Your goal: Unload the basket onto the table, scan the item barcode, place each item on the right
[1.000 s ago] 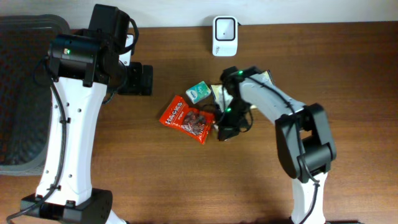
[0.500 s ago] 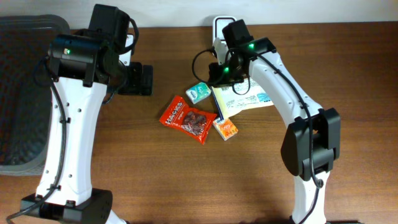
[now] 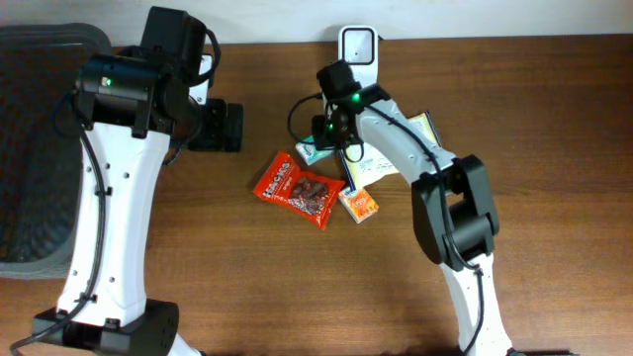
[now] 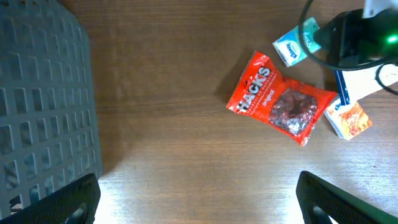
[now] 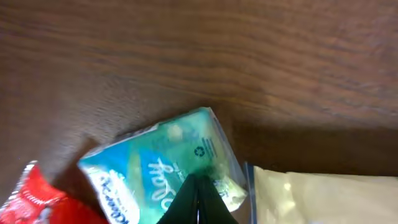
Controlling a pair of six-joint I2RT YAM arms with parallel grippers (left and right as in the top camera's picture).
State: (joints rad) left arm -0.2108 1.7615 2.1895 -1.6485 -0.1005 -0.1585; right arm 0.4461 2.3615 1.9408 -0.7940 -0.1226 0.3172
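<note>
A teal tissue packet (image 3: 313, 148) (image 5: 155, 162) lies on the wooden table beside a red Hacks bag (image 3: 300, 188) (image 4: 280, 99), a small orange box (image 3: 358, 204) (image 4: 349, 119) and a flat pale pouch (image 3: 391, 158) (image 5: 317, 199). A white barcode scanner (image 3: 357, 44) stands at the table's back edge. My right gripper (image 3: 334, 136) (image 5: 198, 182) is shut, its black fingertips pressed together over the teal packet's right end; nothing shows between them. My left gripper (image 3: 223, 127) (image 4: 199, 199) hangs wide open over bare table, left of the items, holding nothing.
A dark mesh basket (image 3: 30, 148) (image 4: 43, 93) fills the table's left side. The red bag's corner (image 5: 31, 199) shows next to the teal packet. Bare wood lies in front of the items and to the right.
My right arm swung from the orange box back toward the scanner, then came forward and left onto the teal packet. The left arm has not moved.
</note>
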